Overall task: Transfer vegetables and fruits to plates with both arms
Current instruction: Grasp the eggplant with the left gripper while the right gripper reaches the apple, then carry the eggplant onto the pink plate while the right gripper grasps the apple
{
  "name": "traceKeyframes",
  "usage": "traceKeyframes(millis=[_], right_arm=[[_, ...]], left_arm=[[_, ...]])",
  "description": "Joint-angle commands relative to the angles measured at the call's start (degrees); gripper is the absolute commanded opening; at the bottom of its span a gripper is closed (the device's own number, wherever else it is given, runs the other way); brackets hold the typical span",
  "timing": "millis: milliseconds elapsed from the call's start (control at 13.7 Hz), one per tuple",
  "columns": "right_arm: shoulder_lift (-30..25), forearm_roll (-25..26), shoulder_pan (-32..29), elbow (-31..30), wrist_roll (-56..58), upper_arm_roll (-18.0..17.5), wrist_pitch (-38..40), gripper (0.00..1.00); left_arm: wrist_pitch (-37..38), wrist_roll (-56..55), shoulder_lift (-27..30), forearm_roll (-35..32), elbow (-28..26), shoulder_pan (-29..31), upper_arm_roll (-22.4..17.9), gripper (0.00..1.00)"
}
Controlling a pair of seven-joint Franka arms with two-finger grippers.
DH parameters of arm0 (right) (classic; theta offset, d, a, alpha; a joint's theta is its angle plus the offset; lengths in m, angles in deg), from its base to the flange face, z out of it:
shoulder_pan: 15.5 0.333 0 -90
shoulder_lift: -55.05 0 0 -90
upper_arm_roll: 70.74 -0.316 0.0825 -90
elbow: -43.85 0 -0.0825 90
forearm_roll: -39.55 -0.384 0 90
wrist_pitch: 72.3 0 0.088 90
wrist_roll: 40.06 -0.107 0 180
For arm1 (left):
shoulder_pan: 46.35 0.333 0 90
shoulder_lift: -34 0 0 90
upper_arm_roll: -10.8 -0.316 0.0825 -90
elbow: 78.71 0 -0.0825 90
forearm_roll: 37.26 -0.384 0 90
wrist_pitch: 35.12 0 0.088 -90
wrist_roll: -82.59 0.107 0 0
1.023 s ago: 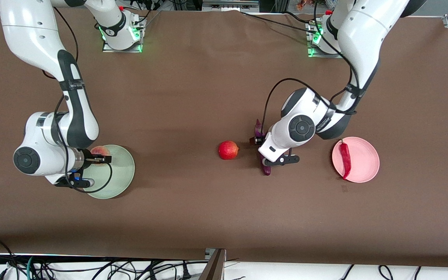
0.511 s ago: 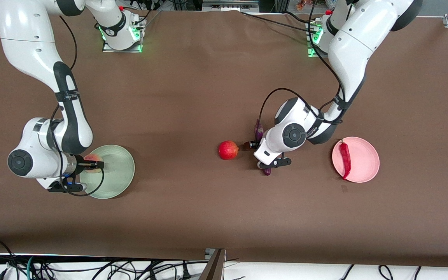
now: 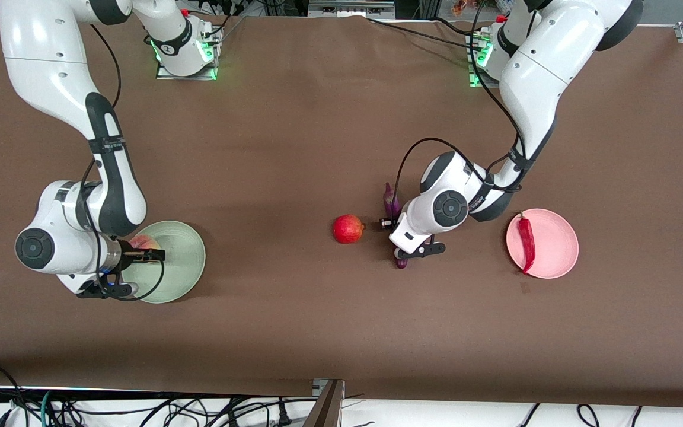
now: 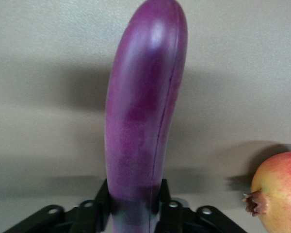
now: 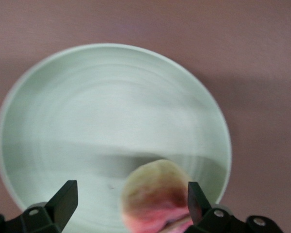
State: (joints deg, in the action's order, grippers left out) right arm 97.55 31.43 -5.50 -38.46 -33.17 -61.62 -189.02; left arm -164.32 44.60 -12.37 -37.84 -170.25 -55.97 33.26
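My right gripper (image 3: 153, 255) hangs over the mint green plate (image 3: 184, 264) with its fingers wide open. The peach (image 3: 143, 242) lies on that plate (image 5: 111, 107) between the fingers, close to one fingertip (image 5: 195, 194); the wrist view shows the peach (image 5: 157, 201) and the gripper (image 5: 131, 190). My left gripper (image 3: 390, 224) is shut on the purple eggplant (image 3: 389, 200) near its middle, low over the table (image 4: 134, 196). The eggplant (image 4: 145, 116) sticks out past the jaws. The red pomegranate-like fruit (image 3: 348, 229) sits on the table beside it (image 4: 279, 191). The chili pepper (image 3: 526, 236) lies on the pink plate (image 3: 558, 246).
Both arm bases (image 3: 186, 50) (image 3: 487, 59) stand at the table's edge farthest from the front camera. Black cables loop round both wrists. Brown table stretches between the two plates and toward the front camera.
The right hand shifted over the mint plate toward its rim and the peach now lies free between open fingers. The left hand and eggplant moved slightly toward the pomegranate-like fruit.
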Motion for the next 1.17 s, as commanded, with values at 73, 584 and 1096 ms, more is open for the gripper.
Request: traceKeyframes(millis=[73, 584, 1096], right_arm=[[-2.51, -0.32, 6.07, 0.65, -8.33, -0.24, 2.21, 1.00], [-1.37, -0.32, 22.77, 1.00, -43.59, -3.40, -8.66, 1.00], [3.02, -0.23, 32.97, 1.00, -54.69, -3.94, -21.77, 1.00]], left_arm=[[10.94, -0.33, 5.23, 0.93, 0.49, 0.48, -0.66, 0.00], [36.21, 14.99, 13.33, -16.01, 3.83, 8.91, -1.54, 0.04], [35.42, 52.19, 10.18, -15.86, 4.00, 24.37, -2.07, 0.06]])
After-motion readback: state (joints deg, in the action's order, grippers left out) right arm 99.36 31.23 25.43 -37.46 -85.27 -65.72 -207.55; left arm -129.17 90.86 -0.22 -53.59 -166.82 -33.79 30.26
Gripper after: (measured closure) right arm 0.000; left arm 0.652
